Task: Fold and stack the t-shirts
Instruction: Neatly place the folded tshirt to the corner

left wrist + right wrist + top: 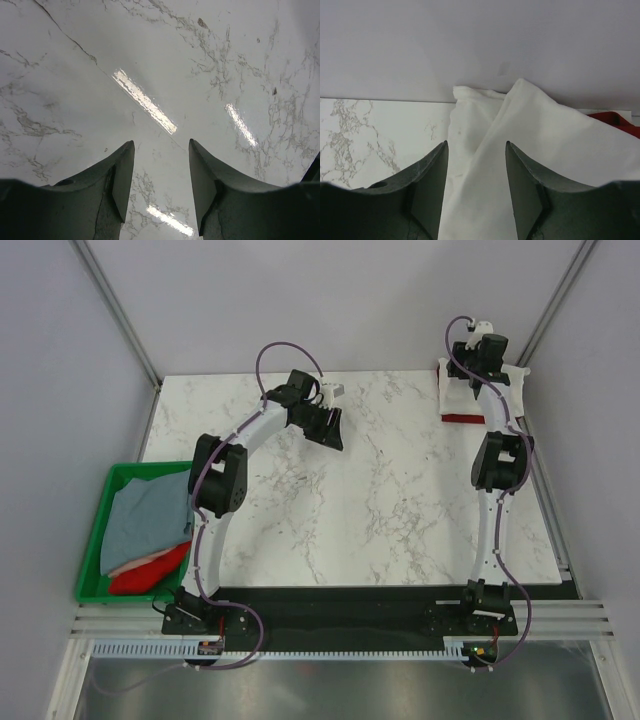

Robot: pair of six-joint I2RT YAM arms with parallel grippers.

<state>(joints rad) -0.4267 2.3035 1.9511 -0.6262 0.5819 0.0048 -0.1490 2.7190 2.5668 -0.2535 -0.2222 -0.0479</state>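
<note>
Grey walls closed in on three sides, and the white marble table (pixel 380 490) ran out in front of me, veined in grey and shining under the lights.

Over at the near left edge of the table sat the green crate (pixel 93 540), right beside my left arm (pixel 225 475). Three t-shirts lay loose in it: the grey-blue shirt (pixel 145 520) took up most of the room, crumpled, a pale shirt showed between it and the red, and the bright red shirt (pixel 150 568) bunched against the near wall, part of it under the grey-blue cloth.

My left jaws hung over bare marble near the middle of the far half of the table. From the left wrist view they stood moderately apart, with nothing between them but table (pixel 150 75) and two streaks of glare.

My right arm (pixel 500 460) reached out to the far right corner, hard by the wall. That was where the other t-shirts were: the white shirt (pixel 452 390) lay in a pile there, and the dark red shirt (pixel 462 417) showed as a strip along its near edge. From the right wrist view my right jaws stood parted too, just above the white shirt (pixel 545 150), folds of it filling the gap. I could not tell whether they touched the cloth. A sliver of the dark red shirt (pixel 622 125) peeked out at the right.
</note>
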